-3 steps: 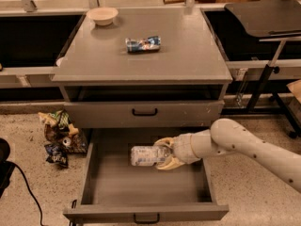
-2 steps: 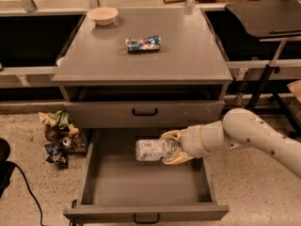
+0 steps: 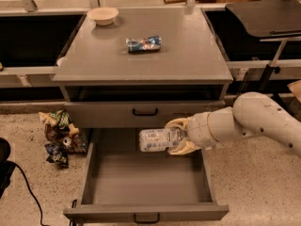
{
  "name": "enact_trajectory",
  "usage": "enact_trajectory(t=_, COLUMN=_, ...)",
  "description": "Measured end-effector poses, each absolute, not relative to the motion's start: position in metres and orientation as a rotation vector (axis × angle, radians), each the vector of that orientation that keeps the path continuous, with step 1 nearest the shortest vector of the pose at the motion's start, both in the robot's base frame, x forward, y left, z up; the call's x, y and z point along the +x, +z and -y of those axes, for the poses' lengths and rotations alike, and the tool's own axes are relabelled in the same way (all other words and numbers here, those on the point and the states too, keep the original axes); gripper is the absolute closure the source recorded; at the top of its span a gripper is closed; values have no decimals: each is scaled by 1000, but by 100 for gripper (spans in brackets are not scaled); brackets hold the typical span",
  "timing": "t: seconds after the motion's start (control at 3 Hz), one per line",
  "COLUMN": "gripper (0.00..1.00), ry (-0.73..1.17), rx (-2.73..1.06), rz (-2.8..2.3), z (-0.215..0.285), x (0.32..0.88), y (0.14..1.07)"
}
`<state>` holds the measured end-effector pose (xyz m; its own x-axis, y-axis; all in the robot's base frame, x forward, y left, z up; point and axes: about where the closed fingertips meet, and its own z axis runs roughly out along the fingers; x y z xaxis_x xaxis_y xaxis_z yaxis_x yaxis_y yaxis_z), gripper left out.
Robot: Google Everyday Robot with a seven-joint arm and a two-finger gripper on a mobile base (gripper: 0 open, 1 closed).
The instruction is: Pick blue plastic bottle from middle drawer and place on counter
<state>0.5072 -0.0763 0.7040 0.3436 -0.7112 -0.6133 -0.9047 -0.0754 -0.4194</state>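
Looks like the carry step: pinched in the gripper [image 3: 178, 136], reaching in from the right, the blue plastic bottle [image 3: 157, 140] lying sideways over the back of the open middle drawer [image 3: 146, 213], just below the shut drawer [image 3: 145, 112] above it. Gripped at the right end, one pale finger over and one under; hard to say whether by cap or base, that end being buried in the grip. Appears lifted off the drawer floor, though cannot be sure from this angle. Not yet on the counter [image 3: 197, 55]. Next, probably: raise clear of the overhanging edge, swing in over the top, and set down on a bare patch, away from the drink can [image 3: 143, 44] and the small bowl [image 3: 103, 15] at the back left. Calls for care not to clip the counter lip on the way up. Arm cut off at the right edge; space under the counter in shadow; litter [image 3: 59, 135] on the floor to the left too jumbled to name
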Motion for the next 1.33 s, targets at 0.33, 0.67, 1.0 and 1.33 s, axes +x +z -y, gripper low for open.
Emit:
enact_trajectory(t=0.33, gripper=100, ry=189, rx=-1817, rz=-1396, z=100, x=508, y=752)
enact_trajectory(t=0.67, gripper=100, ry=24, rx=-1764, rz=-1334, z=134, x=521, y=829)
enact_trajectory(t=1.0, gripper=100, ry=-123, rx=-1716, rz=-1280, z=161, x=531, y=890)
enact_trajectory(t=1.33, gripper=100, ry=-131, rx=-1711, rz=-1275, z=163, x=533, y=895)
